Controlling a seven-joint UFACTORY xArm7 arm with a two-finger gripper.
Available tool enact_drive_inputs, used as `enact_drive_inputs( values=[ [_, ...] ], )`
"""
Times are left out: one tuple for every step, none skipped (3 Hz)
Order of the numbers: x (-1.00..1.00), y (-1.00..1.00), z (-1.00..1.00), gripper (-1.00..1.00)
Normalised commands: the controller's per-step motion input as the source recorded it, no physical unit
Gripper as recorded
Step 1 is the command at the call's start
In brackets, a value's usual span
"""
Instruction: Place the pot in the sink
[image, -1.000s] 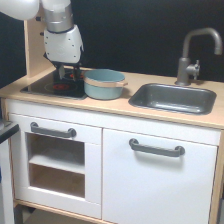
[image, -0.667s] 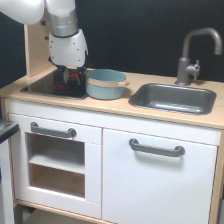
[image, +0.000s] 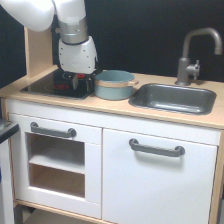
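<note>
Single exterior view: set in front of the toy kitchen, slightly above table (image: 75, 102) height, facing its cabinet doors at close-to-middle range. Arm in upper left of frame, sink (image: 172, 98) at centre right, faucet (image: 192, 55) in upper right.

White glossy arm (image: 45, 12), rounded links; grey metallic band above white bulbous wrist housing; dark gripper (image: 80, 80) below it, details blurred.
</note>
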Motion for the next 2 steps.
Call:
enact_drive_inputs(
  values=[
    [0.79,0.5,-1.0,-0.13],
    [1.0,0.19,-1.0,-0.18]
  ],
)
